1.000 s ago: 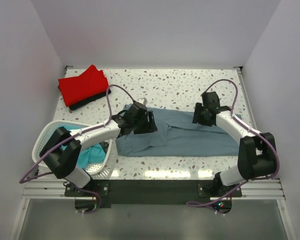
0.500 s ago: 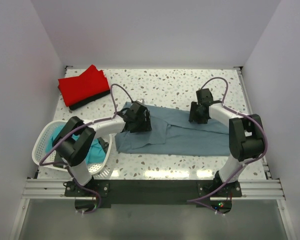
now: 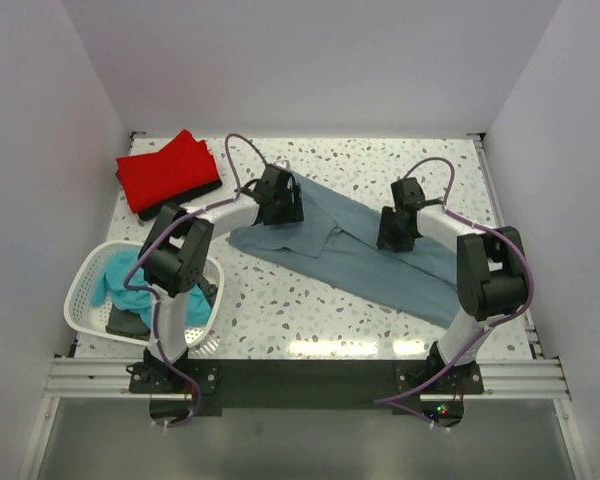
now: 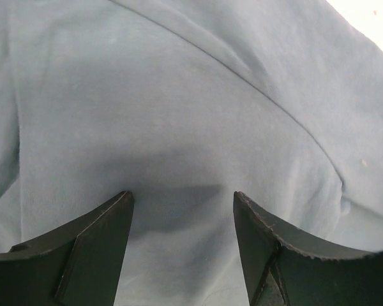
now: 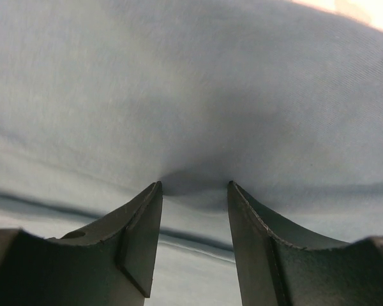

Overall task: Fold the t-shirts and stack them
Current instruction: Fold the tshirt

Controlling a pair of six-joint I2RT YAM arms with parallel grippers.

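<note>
A blue-grey t-shirt (image 3: 350, 245) lies spread on the speckled table, slanting from far left to near right. My left gripper (image 3: 283, 199) is open with its tips pressed on the shirt's far left end; in the left wrist view (image 4: 182, 194) cloth fills the gap between the fingers (image 4: 96, 248). My right gripper (image 3: 395, 230) is open with its tips pressed on the shirt's right half; in the right wrist view (image 5: 194, 186) its fingers (image 5: 140, 236) dent the cloth (image 5: 191, 95). A folded red shirt (image 3: 165, 168) lies on a black one (image 3: 180, 203) at the far left.
A white basket (image 3: 85, 275) stands at the near left and holds a teal shirt (image 3: 130, 280) and a dark garment (image 3: 125, 322). White walls enclose the table on three sides.
My left gripper has moved toward the far side, dragging the shirt's left end with it. The shirt now lies slanted instead of straight across. My right gripper has shifted slightly left.
</note>
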